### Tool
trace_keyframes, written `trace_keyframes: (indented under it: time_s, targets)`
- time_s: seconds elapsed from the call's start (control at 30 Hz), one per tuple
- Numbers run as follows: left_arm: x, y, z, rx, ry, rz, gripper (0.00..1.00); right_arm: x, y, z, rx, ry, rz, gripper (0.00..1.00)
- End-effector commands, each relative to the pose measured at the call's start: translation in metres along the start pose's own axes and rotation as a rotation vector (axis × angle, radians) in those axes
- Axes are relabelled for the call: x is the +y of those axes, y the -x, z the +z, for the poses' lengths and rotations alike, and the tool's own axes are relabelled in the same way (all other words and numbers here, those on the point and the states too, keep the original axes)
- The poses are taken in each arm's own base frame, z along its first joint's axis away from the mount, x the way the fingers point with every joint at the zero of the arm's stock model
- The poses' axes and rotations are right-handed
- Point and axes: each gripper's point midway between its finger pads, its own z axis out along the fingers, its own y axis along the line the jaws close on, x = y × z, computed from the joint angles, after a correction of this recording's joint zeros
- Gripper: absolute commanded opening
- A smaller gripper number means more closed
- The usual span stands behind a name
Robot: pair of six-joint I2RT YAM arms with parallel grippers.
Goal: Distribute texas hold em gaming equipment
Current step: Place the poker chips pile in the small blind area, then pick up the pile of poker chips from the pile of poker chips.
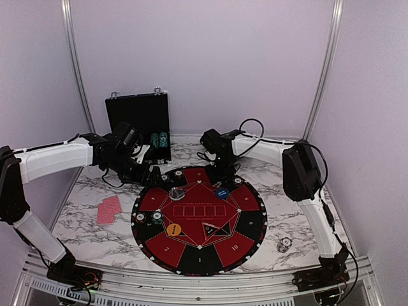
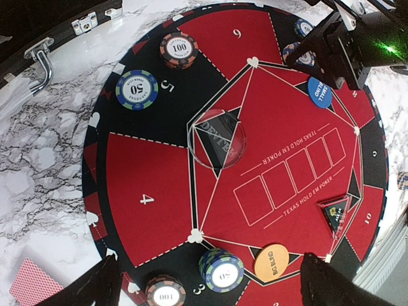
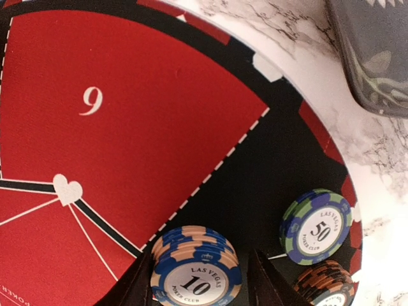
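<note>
**A:** Right wrist: how do the right jaws stand?
**B:** They flank a blue-and-tan striped stack of poker chips (image 3: 196,274) standing on the round red-and-black felt mat (image 3: 127,95). Pressing it or just clear, I cannot tell. A green-and-blue striped chip (image 3: 317,226) sits near.
**A:** And the left jaws?
**B:** Spread wide over the mat; a clear round button disc (image 2: 218,138) lies on it, and red-backed playing cards (image 1: 108,209) lie beside it on the white marble counter (image 1: 83,223)

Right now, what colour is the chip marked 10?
The chip is blue and tan, white middle; right wrist view shows it best.
</note>
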Motion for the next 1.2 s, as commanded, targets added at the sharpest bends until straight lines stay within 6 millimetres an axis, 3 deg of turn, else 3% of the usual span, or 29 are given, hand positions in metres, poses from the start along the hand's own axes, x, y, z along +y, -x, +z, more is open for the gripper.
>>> trace_keyframes:
  time_s: [0.0, 0.5, 0.77, 1.17]
  targets:
    - [0.000, 0.000, -0.001, -0.005, -0.013, -0.010, 0.99, -0.010, 0.021, -0.036, -0.072, -0.014, 0.013, 0.48]
    - [0.000, -0.002, 0.002, 0.003, -0.017, -0.010, 0.99, 0.000, 0.026, -0.100, -0.154, 0.019, 0.003, 0.50]
    - [-0.001, -0.001, 0.002, 0.000, -0.020, -0.011, 0.99, -0.008, -0.012, -0.134, -0.164, 0.030, 0.026, 0.50]
    - [-0.001, -0.002, 0.005, 0.005, -0.023, -0.016, 0.99, -0.033, -0.100, -0.150, -0.106, 0.010, 0.120, 0.50]
